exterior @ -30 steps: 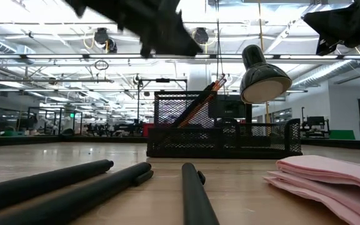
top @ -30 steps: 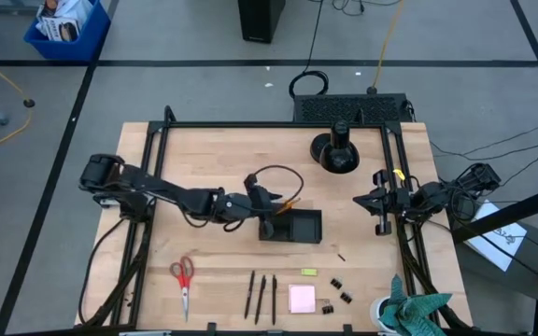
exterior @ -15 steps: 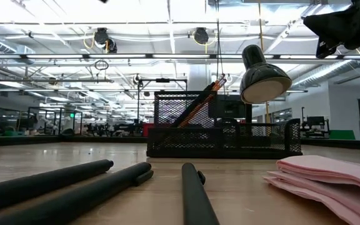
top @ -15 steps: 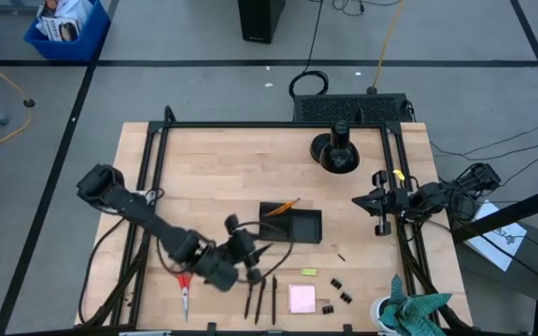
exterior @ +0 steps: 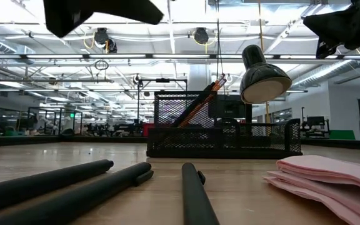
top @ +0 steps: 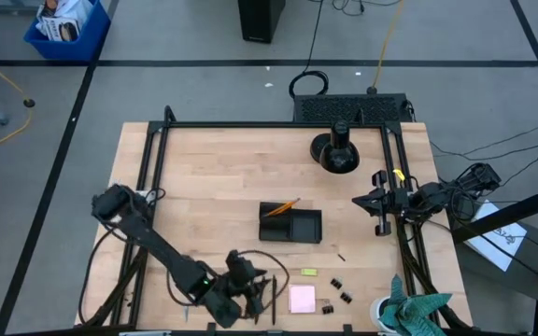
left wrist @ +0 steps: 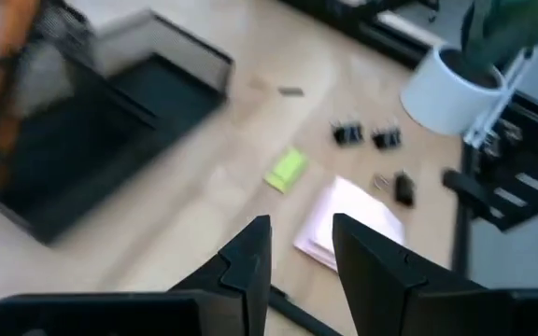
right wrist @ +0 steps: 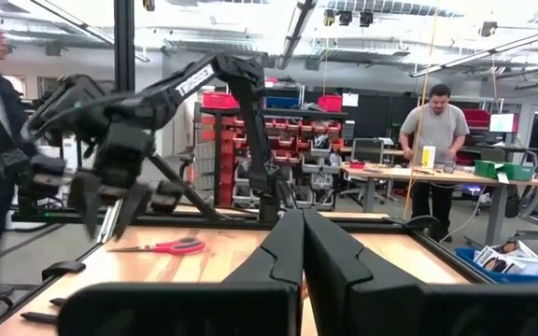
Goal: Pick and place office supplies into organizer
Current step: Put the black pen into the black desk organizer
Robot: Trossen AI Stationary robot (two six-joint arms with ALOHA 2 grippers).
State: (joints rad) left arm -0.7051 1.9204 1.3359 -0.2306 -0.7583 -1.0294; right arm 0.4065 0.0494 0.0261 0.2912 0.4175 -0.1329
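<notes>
The left gripper [top: 255, 297] hangs low over the near edge of the pale wooden table [top: 213, 177], its 2 dark fingers [left wrist: 250, 261] parted with nothing between them. Directly under and just beside those jaws lie the thin dark pens [top: 271, 297], seen as 3 black rods in the low view; the arm covers part of them from above. Just ahead of the jaws, toward the right arm's side, sits the pink square sticky-note pad [left wrist: 351, 220], flat on the wood. A little farther out from the fingertips is the small yellow-green eraser [left wrist: 286, 169], and beyond the pad lie 3 tiny black binder clips [left wrist: 347, 133], apart from each other. The red-handled scissors [right wrist: 163, 246] lie on the other side of the jaws, mostly hidden under the left arm from above but clear from the right wrist.

The small black rectangular mesh organizer tray [top: 291, 225] stands well ahead of the open jaws, near the middle of the table, with 2 orange pencils [exterior: 199, 100] leaning tilted in its taller compartment.

The right gripper [top: 381, 215] waits at the far right edge of the table, its fingers pressed together and empty, well apart from every supply. A round black disc-shaped lamp stand [top: 335, 151] is at the back of the table, and a white pot with a teal-green plant [top: 409, 313] is at the near right corner.
</notes>
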